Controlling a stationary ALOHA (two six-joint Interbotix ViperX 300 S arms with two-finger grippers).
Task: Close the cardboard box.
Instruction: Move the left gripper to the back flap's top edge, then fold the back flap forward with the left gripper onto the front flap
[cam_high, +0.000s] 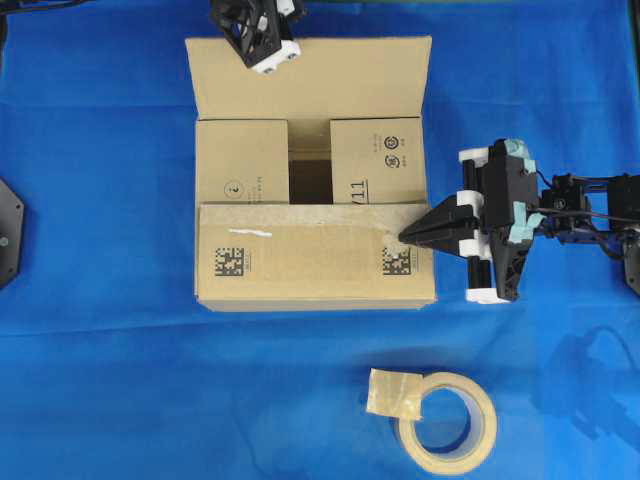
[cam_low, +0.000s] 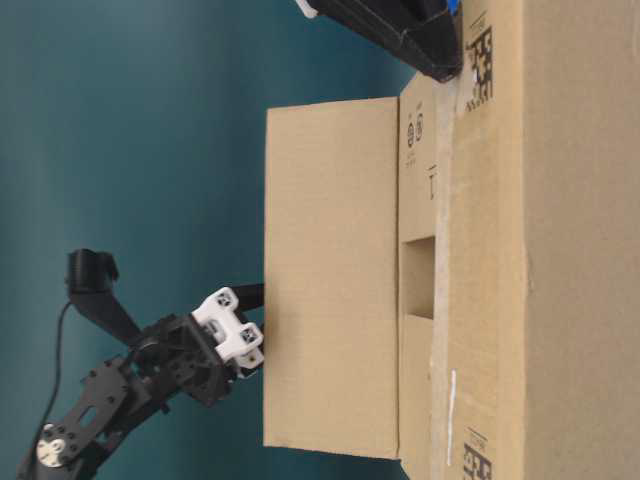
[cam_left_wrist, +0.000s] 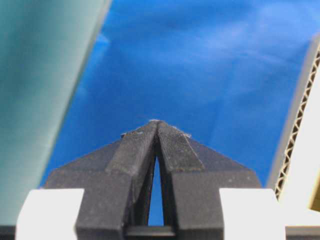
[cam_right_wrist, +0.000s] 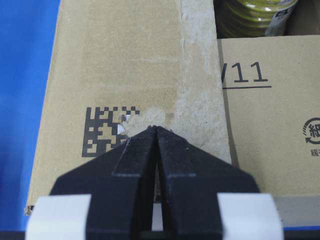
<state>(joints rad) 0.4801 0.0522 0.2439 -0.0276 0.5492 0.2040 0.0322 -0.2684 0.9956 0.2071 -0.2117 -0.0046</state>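
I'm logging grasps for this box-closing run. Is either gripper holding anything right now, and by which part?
Nothing is held. The right gripper has its jaws slightly open and empty, tips over the near flap. The left gripper is shut, behind the far flap.

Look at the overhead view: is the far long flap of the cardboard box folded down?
No. The far flap of the cardboard box lies opened outward.

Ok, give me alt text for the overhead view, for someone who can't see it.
A brown cardboard box sits on a blue cloth, its near flap and two side flaps folded in, its far flap open. The right gripper, slightly open, presses its tip on the near flap; the left gripper is at the far flap. A tape roll lies in front.
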